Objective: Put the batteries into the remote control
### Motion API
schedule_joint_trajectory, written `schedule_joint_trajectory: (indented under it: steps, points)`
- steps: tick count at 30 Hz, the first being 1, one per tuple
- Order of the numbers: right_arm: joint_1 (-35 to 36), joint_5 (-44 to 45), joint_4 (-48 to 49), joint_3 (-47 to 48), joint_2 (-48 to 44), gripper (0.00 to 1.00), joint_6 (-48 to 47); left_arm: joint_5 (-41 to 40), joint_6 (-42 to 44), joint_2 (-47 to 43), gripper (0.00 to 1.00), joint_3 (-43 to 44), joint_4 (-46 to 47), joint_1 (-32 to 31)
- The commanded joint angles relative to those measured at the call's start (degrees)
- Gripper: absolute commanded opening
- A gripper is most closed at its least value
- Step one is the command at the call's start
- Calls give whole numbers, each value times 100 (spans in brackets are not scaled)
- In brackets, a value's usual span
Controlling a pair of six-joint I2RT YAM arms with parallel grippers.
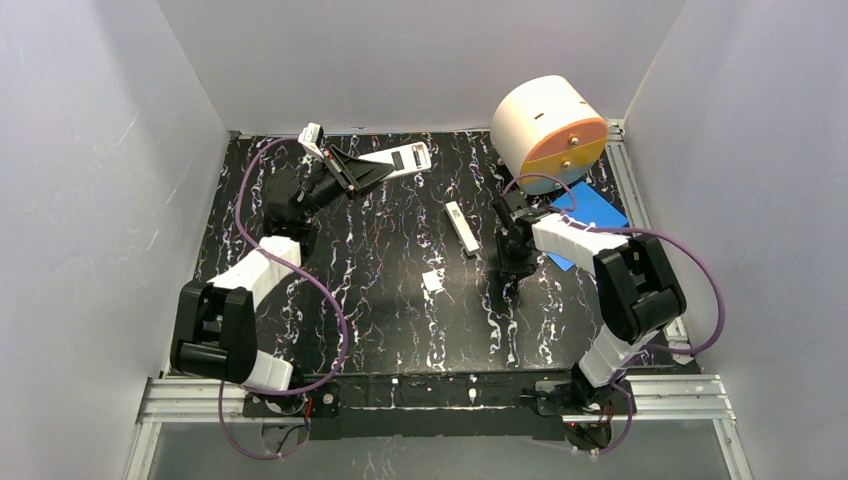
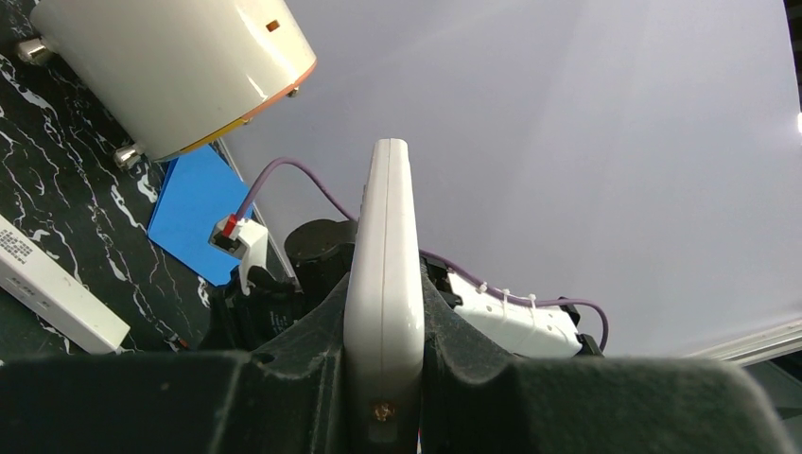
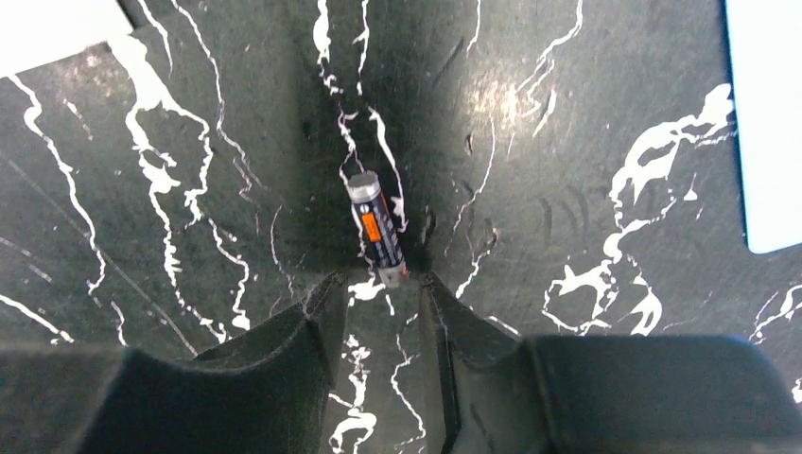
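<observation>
My left gripper (image 1: 345,172) is shut on the remote control (image 1: 397,159), a long white bar with a dark recess, held off the table at the back. In the left wrist view the remote (image 2: 383,265) stands edge-on, clamped between the jaws of that gripper (image 2: 383,317). My right gripper (image 1: 507,288) points down at the table right of centre. In its wrist view one battery (image 3: 376,230), black with an orange label, lies on the dark marbled table. Its near end sits just at the tips of the open right gripper (image 3: 378,282), with a gap on both sides.
A second slim white bar (image 1: 461,228) lies mid-table, with a small white piece (image 1: 433,281) in front of it. A cream drum with an orange and yellow face (image 1: 548,130) stands at the back right, next to a blue sheet (image 1: 592,208). Grey walls enclose three sides.
</observation>
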Motion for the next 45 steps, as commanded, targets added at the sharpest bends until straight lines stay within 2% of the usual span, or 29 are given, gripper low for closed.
schedule_joint_trajectory:
  steps: [1,6,9,14,16,21,25,31,38,45]
  points:
    - [-9,188,292,135,184,41,-258,113,21,-249,0,11,114,0]
    - [-15,193,586,89,292,38,-383,123,30,-251,0,11,110,0]
    - [-28,88,927,-103,204,30,-442,131,30,-255,0,11,109,0]
    - [-29,144,835,-210,188,12,-368,132,22,-251,0,-19,96,0]
    - [-27,243,788,-243,94,11,-317,147,8,-206,0,-52,30,4]
    - [-24,107,378,114,-469,10,-73,398,213,2,0,-77,-500,-125]
    - [-25,-512,201,545,-981,10,114,714,757,401,0,-32,-1173,-463]
    - [-30,-1482,299,1076,-1431,11,456,651,817,951,0,-135,-1203,-649]
    - [-31,-2536,333,1777,-1256,13,1357,739,864,1322,0,-4,-1173,-833]
    - [-23,-2852,333,2124,-873,15,1768,790,766,1434,0,1,-979,-923]
